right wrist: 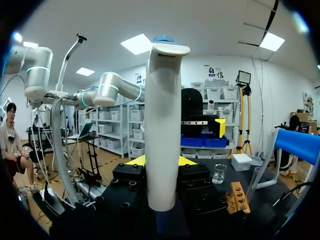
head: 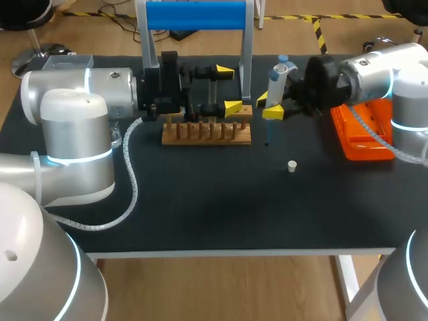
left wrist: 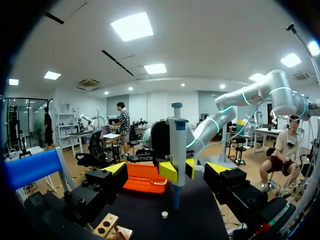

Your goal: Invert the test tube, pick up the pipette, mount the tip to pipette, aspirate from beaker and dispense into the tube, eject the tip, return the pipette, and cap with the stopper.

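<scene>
Fingers on the right gripper (head: pixel 267 105) are clamped on the pipette (head: pixel 277 77), one yellow tip on each side of the white body. It hangs upright with its nose pointing down over bare table (head: pixel 200 200), between the wooden rack (head: pixel 207 132) and the orange tip box (head: pixel 361 134). Keeping it vertical makes sense to me: it needs to go straight down, whether into a tip or into liquid. I honestly can't tell if a tip is already on. The lower end just tapers to something thin and dark.

Left gripper (head: pixel 229 88) has its fingers wide apart with nothing between them, parked over the back of the rack. My guess is it's waiting there to steady the tube when dispensing starts.

From the right wrist view, the beaker (right wrist: pixel 219 173) stands beyond the rack. A clear thing at the rack's end looks like the test tube (right wrist: pixel 254 182), but I wouldn't swear to it.

The little white stopper (head: pixel 292 166) is out in the open, well apart from everything else. That should be an easy grab at the end, and it's out of the pipette's way. The blue-topped stand (head: pixel 194 15) at the back is presumably where the pipette goes home.

I'd call it early-to-mid task: pipette in hand, stopper not on.
</scene>
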Tool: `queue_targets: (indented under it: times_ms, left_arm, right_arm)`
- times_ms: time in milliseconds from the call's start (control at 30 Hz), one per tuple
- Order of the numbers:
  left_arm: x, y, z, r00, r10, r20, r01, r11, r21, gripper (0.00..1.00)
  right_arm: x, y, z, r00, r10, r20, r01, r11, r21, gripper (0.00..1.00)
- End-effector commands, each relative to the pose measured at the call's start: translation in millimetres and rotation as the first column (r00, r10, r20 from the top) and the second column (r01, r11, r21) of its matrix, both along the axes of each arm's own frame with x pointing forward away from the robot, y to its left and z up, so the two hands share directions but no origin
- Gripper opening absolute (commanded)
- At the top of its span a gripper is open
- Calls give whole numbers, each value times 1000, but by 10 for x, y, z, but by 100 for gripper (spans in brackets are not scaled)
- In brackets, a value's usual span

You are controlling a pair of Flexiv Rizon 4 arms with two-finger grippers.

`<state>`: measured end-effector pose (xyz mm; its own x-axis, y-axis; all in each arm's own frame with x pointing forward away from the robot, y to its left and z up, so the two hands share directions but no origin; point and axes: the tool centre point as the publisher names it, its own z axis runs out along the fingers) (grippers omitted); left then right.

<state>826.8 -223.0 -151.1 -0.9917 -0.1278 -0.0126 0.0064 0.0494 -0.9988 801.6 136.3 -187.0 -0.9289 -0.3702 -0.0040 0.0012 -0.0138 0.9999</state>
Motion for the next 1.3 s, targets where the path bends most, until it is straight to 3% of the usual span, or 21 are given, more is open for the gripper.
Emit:
queue_targets:
  times_ms: [33,700,1300]
  left_arm:
    - [-43,-3,8,1000,16,-4,-16,1000,6,100]
    - [-43,-3,8,1000,16,-4,-16,1000,6,100]
    - [-43,-3,8,1000,16,-4,-16,1000,6,100]
  right_arm:
    - [-20,71,-4,1000,-16,0,16,1000,-4,0]
    - [-38,376,-88,983,-183,30,184,983,-25,0]
    - [-64,662,-138,974,-226,17,226,974,-13,0]
